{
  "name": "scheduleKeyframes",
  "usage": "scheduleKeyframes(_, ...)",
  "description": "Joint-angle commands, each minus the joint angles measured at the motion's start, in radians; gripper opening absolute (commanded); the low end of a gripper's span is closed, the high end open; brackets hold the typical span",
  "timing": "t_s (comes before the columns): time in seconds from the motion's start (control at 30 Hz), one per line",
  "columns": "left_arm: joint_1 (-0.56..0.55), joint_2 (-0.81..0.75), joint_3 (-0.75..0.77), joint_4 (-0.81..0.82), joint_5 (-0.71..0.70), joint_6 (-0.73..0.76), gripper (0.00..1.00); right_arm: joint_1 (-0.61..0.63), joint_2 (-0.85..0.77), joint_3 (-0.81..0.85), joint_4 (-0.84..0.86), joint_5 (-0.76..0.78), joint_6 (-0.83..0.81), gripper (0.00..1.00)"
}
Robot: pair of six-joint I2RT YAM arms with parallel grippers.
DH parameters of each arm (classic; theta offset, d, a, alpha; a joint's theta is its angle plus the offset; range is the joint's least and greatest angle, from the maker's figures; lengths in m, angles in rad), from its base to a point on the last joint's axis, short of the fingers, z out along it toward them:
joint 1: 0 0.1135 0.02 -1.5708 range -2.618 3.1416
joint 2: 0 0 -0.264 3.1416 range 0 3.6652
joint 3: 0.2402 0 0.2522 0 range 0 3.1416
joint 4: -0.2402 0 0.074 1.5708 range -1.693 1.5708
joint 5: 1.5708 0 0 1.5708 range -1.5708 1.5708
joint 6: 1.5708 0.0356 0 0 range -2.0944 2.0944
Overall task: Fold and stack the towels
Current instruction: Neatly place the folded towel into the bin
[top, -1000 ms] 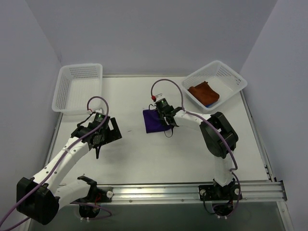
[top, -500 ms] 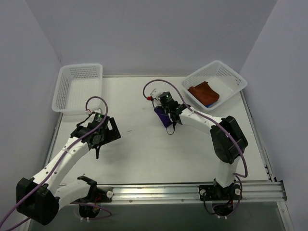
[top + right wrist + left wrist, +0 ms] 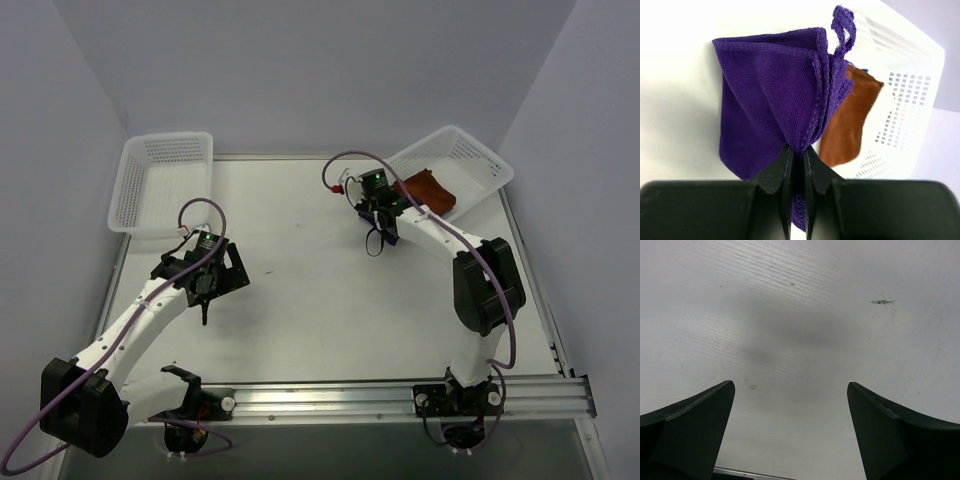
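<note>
Clenching the folded purple towel in my right claw beside the white basket; brown towel already inside, stacking seemingly remains.

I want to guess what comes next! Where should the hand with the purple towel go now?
Probably a short move over the basket's rim. The right hand is shut on the folded purple towel, hanging just beside the basket where the brown towel already lies, so it likely goes on top.
</note>
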Motion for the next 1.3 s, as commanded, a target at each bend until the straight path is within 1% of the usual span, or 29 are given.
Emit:
scheduleKeyframes(0.0, 0.015, -0.024, 0.049, -0.01, -0.04, 0.015, 0.94, -0.067, -0.084, 0.081, -0.083, -0.081, -0.062, 0.0)
scheduleKeyframes(0.13, 0.02, -0.012, 0.058, -0.005, -0.04, 0.02, 0.94, -0.14, -0.076, 0.13, -0.12, -0.142, -0.09, 0.0)
scheduleKeyframes(0.2, 0.028, -0.003, 0.063, -0.011, -0.061, 0.023, 0.94, -0.177, -0.069, 0.155, -0.146, -0.194, -0.102, 0.0)
scheduleKeyframes(0.53, 0.054, 0.034, 0.103, -0.024, -0.081, 0.037, 0.94, -0.286, 0.031, 0.25, -0.149, -0.265, -0.119, 0.0)
scheduleKeyframes(0.63, 0.057, 0.033, 0.109, -0.024, -0.084, 0.038, 0.94, -0.303, 0.063, 0.27, -0.156, -0.289, -0.13, 0.0)
scheduleKeyframes(0.83, 0.065, 0.037, 0.132, -0.05, -0.121, 0.047, 0.94, -0.341, 0.126, 0.311, -0.156, -0.291, -0.131, 0.0)
scheduleKeyframes(1.1, 0.08, 0.074, 0.181, -0.056, -0.104, 0.064, 0.94, -0.384, 0.172, 0.333, -0.123, -0.36, -0.136, 0.0)
scheduleKeyframes(1.27, 0.08, 0.074, 0.186, -0.05, -0.104, 0.067, 0.94, -0.401, 0.209, 0.363, -0.121, -0.386, -0.144, 0.0)
